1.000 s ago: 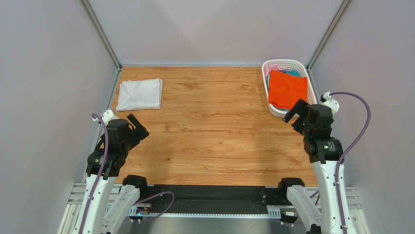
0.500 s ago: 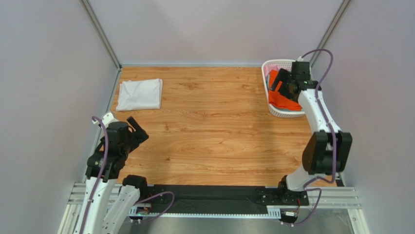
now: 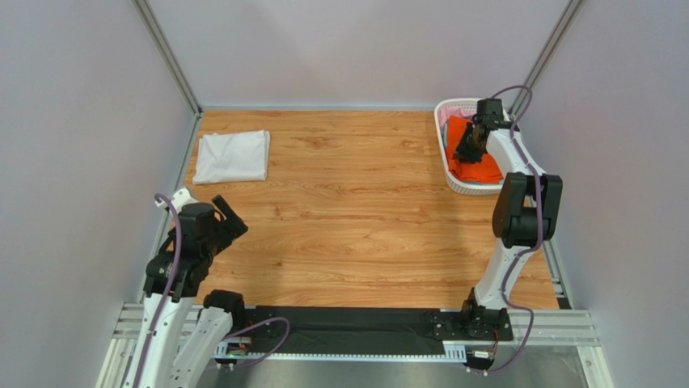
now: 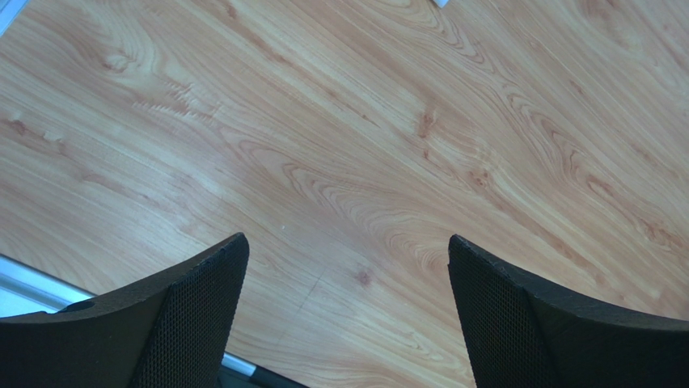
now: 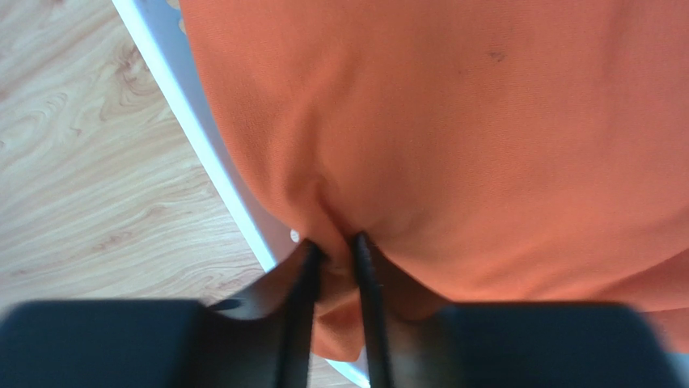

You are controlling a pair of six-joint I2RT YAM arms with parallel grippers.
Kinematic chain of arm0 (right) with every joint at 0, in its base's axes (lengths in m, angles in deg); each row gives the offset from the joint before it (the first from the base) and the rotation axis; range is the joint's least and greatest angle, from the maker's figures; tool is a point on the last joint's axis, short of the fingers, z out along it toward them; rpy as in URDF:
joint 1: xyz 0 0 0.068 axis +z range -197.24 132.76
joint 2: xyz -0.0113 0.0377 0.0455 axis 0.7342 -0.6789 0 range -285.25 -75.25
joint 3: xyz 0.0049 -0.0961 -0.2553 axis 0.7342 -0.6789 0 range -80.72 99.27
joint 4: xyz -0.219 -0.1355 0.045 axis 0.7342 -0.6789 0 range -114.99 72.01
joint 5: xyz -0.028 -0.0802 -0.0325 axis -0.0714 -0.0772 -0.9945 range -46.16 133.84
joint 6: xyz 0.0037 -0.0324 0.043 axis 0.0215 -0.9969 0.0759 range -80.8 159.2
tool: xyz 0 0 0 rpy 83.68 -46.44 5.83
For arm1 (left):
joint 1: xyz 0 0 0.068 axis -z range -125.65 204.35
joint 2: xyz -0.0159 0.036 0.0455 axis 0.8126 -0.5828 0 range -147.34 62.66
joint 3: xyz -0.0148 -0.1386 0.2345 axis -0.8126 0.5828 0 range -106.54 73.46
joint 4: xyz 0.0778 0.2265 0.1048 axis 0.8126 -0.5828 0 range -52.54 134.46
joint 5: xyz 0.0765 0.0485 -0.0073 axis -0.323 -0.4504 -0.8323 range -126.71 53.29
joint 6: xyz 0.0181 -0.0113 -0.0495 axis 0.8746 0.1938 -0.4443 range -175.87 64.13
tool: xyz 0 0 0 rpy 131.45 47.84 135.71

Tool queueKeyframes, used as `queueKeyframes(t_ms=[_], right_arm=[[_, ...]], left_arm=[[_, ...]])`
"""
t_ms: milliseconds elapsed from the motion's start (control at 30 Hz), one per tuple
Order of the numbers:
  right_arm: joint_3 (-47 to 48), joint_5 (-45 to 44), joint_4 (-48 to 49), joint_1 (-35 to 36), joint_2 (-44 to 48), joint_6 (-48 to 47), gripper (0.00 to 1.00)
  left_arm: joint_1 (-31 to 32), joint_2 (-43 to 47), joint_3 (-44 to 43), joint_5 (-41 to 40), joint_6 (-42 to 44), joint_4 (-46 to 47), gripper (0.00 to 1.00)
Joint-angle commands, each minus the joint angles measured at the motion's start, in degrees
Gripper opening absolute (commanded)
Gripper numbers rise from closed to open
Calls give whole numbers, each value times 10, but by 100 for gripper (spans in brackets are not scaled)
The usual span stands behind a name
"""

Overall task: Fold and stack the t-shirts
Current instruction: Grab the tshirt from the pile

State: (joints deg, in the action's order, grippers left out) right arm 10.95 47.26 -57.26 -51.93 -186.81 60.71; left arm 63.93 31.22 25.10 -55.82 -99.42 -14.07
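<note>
A bright orange t-shirt [image 3: 483, 166] lies on top of the pile in the white basket [image 3: 443, 144] at the far right of the table. My right gripper [image 3: 468, 150] reaches down into the basket. In the right wrist view it [image 5: 336, 242] is shut on a pinched fold of the orange t-shirt [image 5: 485, 121] close to the basket rim [image 5: 162, 40]. A folded white t-shirt [image 3: 233, 155] lies flat at the far left. My left gripper [image 3: 230, 214] hovers open over bare wood near the left front, its fingers [image 4: 202, 307] wide apart with nothing between them.
A bit of pink cloth [image 3: 450, 113] shows at the basket's far corner under the orange one. Grey walls and metal posts close in the table on three sides. The right arm stretches along the table's right edge.
My right arm has swung from the near right out to the basket, dropped onto the orange t-shirt and closed its jaws on a fold. The left arm has stayed put.
</note>
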Motion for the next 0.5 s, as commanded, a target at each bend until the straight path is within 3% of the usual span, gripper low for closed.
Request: queueKeyframes(t_ms=[0, 33, 133, 467], right_arm=[[10, -17, -7, -1, 0, -2, 18], [8, -22, -8, -1, 2, -2, 10], [5, -33, -7, -1, 21, -7, 0], [20, -81, -8, -1, 202, -40, 0]], left_arm=[[-4, 3, 4, 5, 5, 2, 100], [-4, 3, 4, 6, 4, 2, 100], [-4, 2, 5, 6, 3, 3, 100], [-4, 2, 1, 7, 7, 3, 100]])
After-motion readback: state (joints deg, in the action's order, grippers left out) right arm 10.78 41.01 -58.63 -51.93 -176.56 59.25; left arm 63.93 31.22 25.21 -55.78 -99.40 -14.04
